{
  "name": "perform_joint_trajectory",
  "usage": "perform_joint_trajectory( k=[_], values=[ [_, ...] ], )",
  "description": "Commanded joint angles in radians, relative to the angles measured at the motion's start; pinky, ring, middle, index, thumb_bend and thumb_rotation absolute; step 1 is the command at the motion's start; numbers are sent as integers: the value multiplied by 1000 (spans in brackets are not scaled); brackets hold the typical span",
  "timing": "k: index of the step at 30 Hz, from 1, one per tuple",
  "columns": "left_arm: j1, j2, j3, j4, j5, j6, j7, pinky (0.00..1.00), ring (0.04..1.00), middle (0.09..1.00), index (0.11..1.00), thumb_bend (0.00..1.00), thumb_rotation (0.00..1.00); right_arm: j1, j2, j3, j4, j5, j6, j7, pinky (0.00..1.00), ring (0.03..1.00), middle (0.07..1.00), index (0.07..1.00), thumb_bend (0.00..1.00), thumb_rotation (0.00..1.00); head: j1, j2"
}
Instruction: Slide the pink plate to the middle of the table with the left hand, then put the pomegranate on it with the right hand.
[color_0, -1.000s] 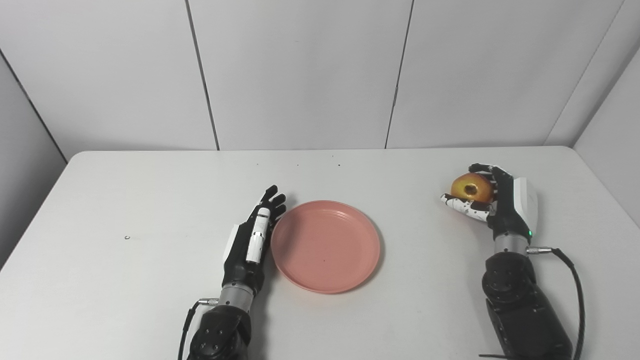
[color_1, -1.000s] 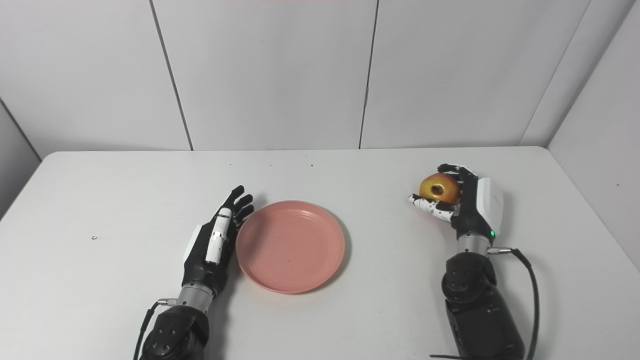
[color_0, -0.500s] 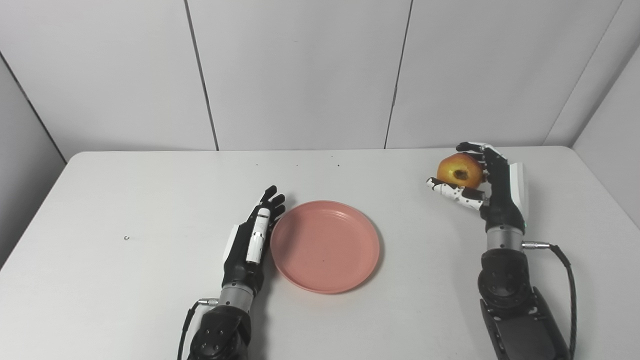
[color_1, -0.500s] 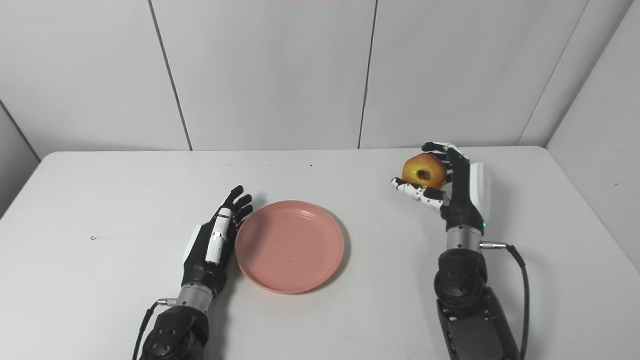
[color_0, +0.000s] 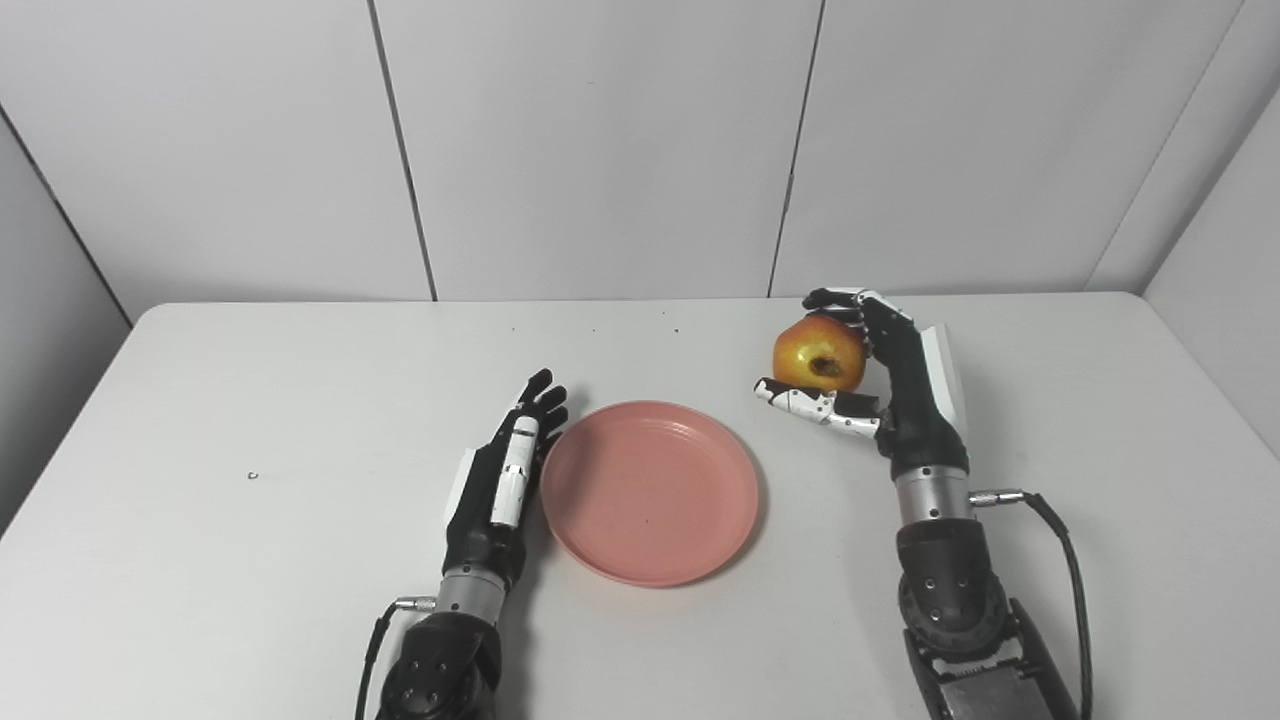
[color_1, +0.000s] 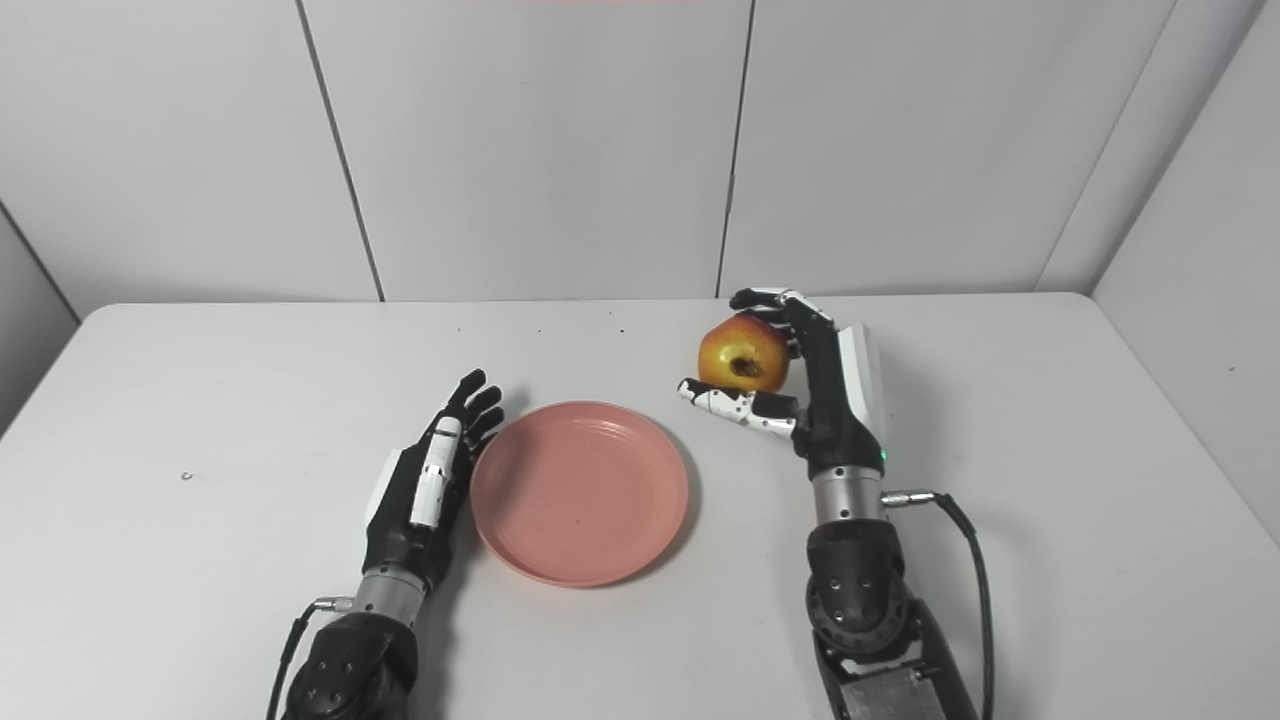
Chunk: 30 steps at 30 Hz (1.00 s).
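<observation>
Cupped loosely in the right hand at the pink plate's two o'clock, the pomegranate might roll off when released; the left hand, fingers released, flanks the rim.

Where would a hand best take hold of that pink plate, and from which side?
Probably at the raised rim of the pink plate, from its free right or near side. It lies flat and shallow on the table, so only the edge offers purchase; the left hand already stands along the left edge.
</observation>
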<state>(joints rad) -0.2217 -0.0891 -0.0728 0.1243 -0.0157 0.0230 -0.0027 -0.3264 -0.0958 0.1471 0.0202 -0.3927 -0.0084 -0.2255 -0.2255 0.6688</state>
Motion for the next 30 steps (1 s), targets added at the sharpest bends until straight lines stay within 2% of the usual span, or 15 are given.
perform_joint_trajectory(
  k=[1,3,6,14,21,30],
  values=[
    [-27,-3,7,5,8,-24,9,917,925,919,896,270,1000,-24,5,8,-39,-21,-54,5,435,461,554,574,499,0,1,-1],
    [-31,-3,9,12,10,-29,11,918,925,918,897,265,1000,-21,14,21,-38,-25,-59,12,432,461,547,506,497,0,2,-1],
    [-33,-2,10,13,12,-28,11,922,929,920,900,263,1000,-20,21,36,-27,-14,-86,28,436,462,548,494,497,0,2,-1],
    [-30,-4,7,6,15,-23,13,915,926,920,900,265,1000,-13,60,81,-3,-10,-107,61,415,461,550,492,496,0,4,-2],
    [-32,-6,5,5,15,-21,12,909,923,917,895,269,1000,-5,81,122,5,-21,-72,119,416,461,557,493,495,0,10,-1],
    [-37,-9,3,12,21,-31,17,901,924,916,888,275,1000,-10,93,165,71,-75,-120,114,394,459,544,493,495,0,14,-1]
  ],
)
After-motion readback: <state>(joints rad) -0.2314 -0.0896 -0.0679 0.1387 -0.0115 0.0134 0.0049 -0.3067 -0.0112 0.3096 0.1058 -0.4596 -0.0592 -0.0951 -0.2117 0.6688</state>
